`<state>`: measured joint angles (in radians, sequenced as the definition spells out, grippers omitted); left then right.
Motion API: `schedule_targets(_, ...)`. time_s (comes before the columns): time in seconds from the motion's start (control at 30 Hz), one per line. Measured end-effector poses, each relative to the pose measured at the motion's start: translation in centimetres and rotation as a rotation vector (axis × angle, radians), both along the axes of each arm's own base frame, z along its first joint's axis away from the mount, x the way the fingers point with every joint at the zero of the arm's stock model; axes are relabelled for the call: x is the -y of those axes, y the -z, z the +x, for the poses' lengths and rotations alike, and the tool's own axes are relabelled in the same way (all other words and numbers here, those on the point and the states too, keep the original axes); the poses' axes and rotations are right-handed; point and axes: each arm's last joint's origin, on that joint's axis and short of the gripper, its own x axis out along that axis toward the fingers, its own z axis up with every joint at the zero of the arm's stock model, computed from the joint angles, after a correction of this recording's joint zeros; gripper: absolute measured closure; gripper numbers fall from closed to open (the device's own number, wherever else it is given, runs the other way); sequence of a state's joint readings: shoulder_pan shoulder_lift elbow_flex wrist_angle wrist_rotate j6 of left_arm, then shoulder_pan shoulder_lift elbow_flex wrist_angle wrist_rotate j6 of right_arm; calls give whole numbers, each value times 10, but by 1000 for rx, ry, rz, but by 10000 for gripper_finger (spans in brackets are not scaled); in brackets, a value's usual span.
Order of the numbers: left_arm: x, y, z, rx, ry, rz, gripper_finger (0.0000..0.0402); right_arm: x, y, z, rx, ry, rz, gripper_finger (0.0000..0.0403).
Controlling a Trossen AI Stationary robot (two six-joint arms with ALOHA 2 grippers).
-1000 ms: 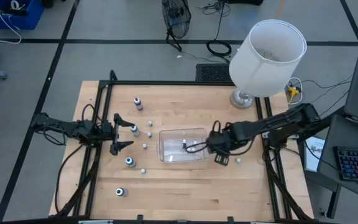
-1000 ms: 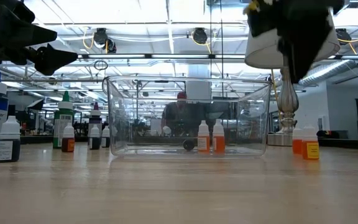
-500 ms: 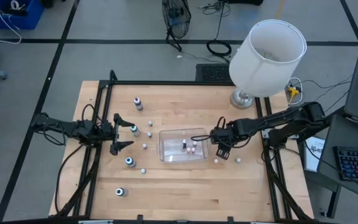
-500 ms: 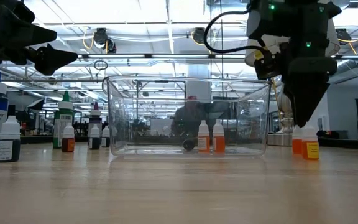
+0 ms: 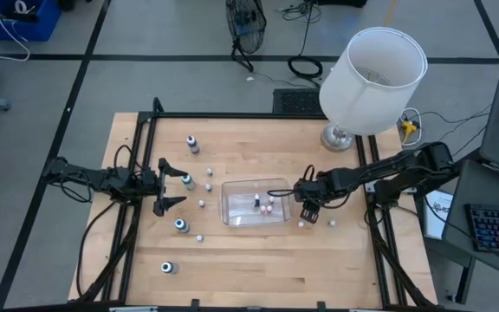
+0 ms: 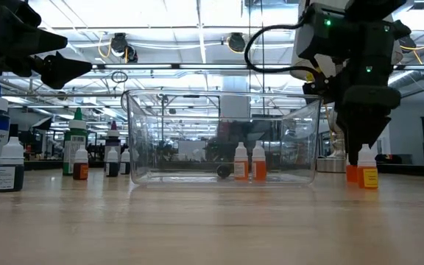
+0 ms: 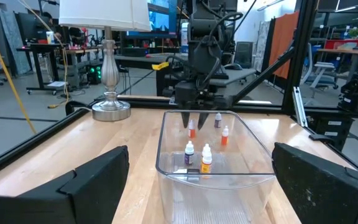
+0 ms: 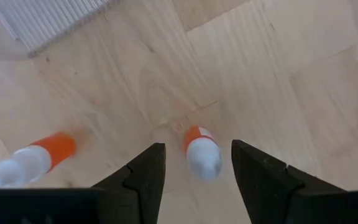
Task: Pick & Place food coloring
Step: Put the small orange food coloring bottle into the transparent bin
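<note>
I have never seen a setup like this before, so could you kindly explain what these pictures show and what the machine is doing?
Two dark robot arms work at a wooden table. One picture looks straight down, one looks level across the tabletop, and two come from cameras on the wrists. Tiny food coloring bottles stand scattered on the wood, and a few stand inside a clear plastic tub in the middle. A lamp stands at the far right corner. The left hand waits open beside the tub, holding nothing. The right hand hangs open above an orange bottle just right of the tub, its fingers on either side of the cap but not gripping.
</note>
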<state>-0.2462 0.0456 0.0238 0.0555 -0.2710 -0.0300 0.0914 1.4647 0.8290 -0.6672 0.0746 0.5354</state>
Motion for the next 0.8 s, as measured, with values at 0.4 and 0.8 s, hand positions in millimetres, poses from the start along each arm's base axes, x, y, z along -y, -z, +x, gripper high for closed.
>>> schedule_targets(0.4,0,0,0,0,0,0,11,7,6,-1,22,15,-2,232)
schedule_targets(0.8,0,0,0,0,0,0,11,7,7,-1,18,1,20,288)
